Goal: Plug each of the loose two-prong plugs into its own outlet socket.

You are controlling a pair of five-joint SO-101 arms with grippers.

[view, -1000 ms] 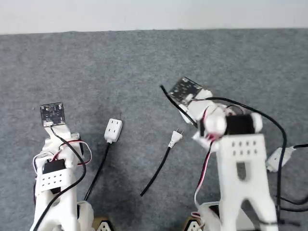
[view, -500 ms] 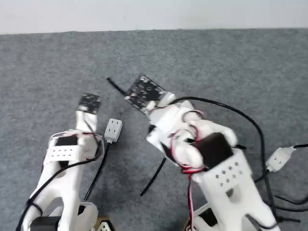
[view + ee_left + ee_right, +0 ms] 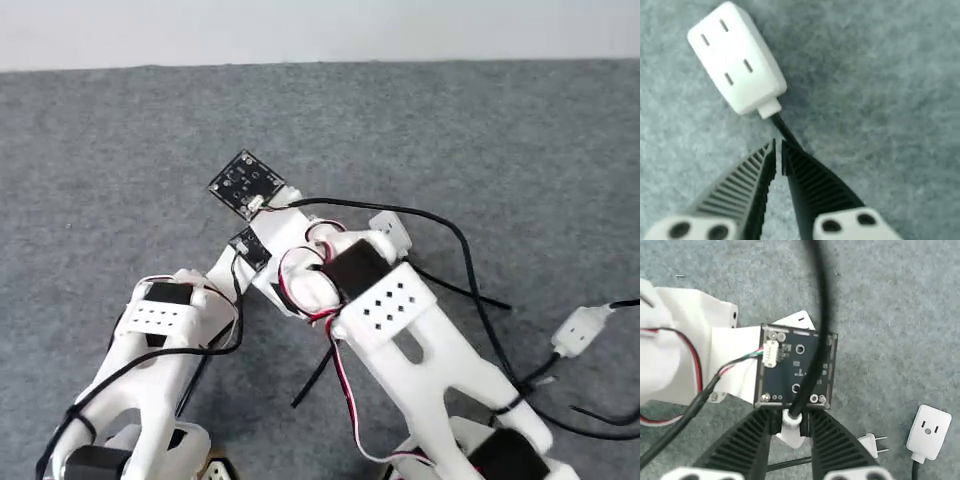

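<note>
Looking through the left wrist view, you find the left end effector (image 3: 778,146) with its fingers drawn together, only a thin slit between the tips, low over the grey surface (image 3: 890,75). Just past the tips a white outlet (image 3: 735,57) lies flat with four slots facing up. Its black cord (image 3: 781,131) leaves the outlet's tail and runs to the fingertips, passing under one of them. You cannot tell whether the fingers pinch it.

Your right end effector (image 3: 788,418) is clamped on a held plug (image 3: 788,436). The white body sits between the two fingers, and its black lead (image 3: 819,300) rises from it toward the camera. The prongs are hidden. Below it is the left arm's camera board (image 3: 780,375), with a white corner poking out from behind. On the surface to one side, a loose plug (image 3: 871,443) lies flat. Its two prongs point at a second outlet (image 3: 927,432), which is near it but apart.

From the high view, you see the left arm (image 3: 165,330) and the right arm (image 3: 400,320) both leaning toward the middle of the surface, wrists close together. A white cord end (image 3: 582,330) lies by the right edge, well apart from the end effectors.
</note>
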